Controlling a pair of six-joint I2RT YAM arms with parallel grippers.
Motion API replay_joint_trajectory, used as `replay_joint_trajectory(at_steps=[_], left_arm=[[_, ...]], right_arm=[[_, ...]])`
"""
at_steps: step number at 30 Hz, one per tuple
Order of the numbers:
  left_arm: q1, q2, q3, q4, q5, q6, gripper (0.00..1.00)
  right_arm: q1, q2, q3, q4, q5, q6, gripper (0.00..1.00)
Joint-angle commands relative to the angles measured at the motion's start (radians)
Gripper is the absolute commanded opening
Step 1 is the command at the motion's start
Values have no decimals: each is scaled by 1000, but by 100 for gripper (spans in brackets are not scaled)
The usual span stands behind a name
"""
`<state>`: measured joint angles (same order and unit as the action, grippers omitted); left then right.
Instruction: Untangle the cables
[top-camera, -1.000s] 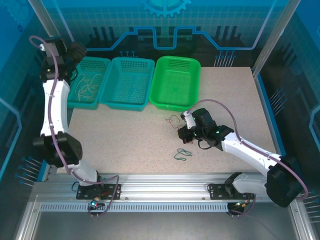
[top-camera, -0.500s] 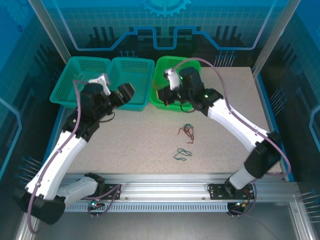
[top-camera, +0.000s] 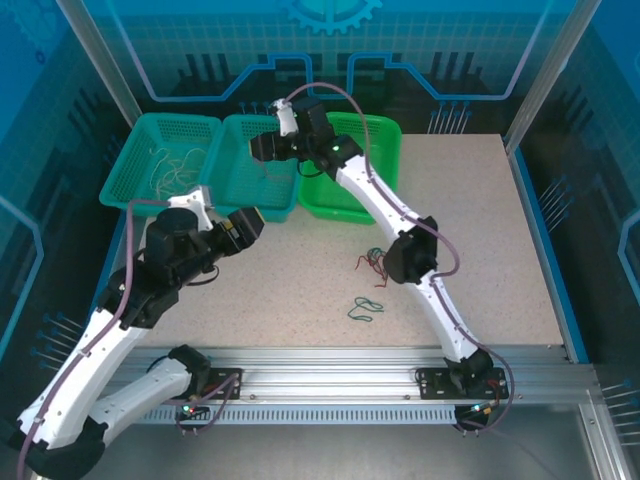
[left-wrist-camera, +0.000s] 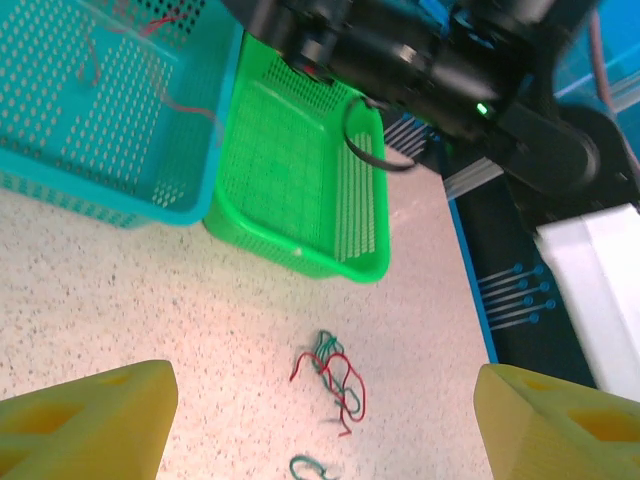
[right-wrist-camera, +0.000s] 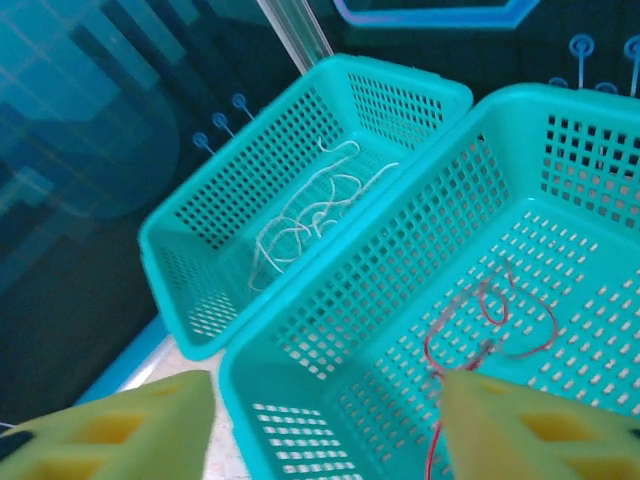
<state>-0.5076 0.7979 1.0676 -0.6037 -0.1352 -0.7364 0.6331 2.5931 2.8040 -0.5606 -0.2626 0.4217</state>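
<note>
The right gripper (right-wrist-camera: 325, 430) hangs over the middle teal basket (right-wrist-camera: 400, 290), its fingers apart and holding nothing; a red cable (right-wrist-camera: 490, 310) lies inside this basket; the left gripper (left-wrist-camera: 320, 425) is wide open and empty, well to the left of a red-green tangle (left-wrist-camera: 335, 375) on the table (left-wrist-camera: 150, 300).

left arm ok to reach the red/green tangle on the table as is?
Probably yes. The left gripper is open and the tangle lies on bare tabletop ahead of it; the right arm's elbow, close beside it, might crowd the approach.
</note>
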Motion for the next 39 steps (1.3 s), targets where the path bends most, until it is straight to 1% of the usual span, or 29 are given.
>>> replay_joint_trajectory(at_steps=[1,3,6,8,12,16,19,22,25,28,32,34,36,38,39], left_arm=[[-54,18,-22,-11,-36,-47,79],[-103,44,-35,30,-59,-65,79],[-182,111,-58,127,-85,-98,79],[-247,181,-54,180,-102,-110,79],[-358,335,-32,258,-111,-108,79],[-437,495,-23,354,-93,-125,79],[-470,629,7,378,-96,-150,79],[-481,764,60,386,-106,-195,80],[-480,887,120,421,-113,-228,80],[-481,995,192,439,-123,-251,80],[-479,1108,268,436,-141,-298,80],[-477,1150,298,428,-139,-311,75],[-472,1183,313,405,-134,-349,63],[-464,1198,306,395,-131,-393,48],[-461,1197,298,398,-131,-402,43]], right_arm=[[1,1,114,-165,-21,20,69],[-8,-79,2,-160,-32,-21,70],[-30,-258,-265,-120,-55,-76,70],[-55,-421,-468,-82,-64,-94,70],[-116,-691,-829,-24,-48,-107,70],[-180,-972,-1164,4,24,-95,70],[-238,-1170,-1363,-40,172,-14,71],[-296,-1359,-1546,-85,274,67,71],[-312,-1533,-1715,-139,369,122,71],[-313,-1682,-1852,-199,401,196,71],[-311,-1847,-1998,-235,392,247,70],[-311,-1899,-2040,-240,382,232,70],[-311,-1929,-2062,-247,383,199,70],[-312,-1935,-2060,-266,391,168,70],[-312,-1932,-2056,-276,393,154,70]])
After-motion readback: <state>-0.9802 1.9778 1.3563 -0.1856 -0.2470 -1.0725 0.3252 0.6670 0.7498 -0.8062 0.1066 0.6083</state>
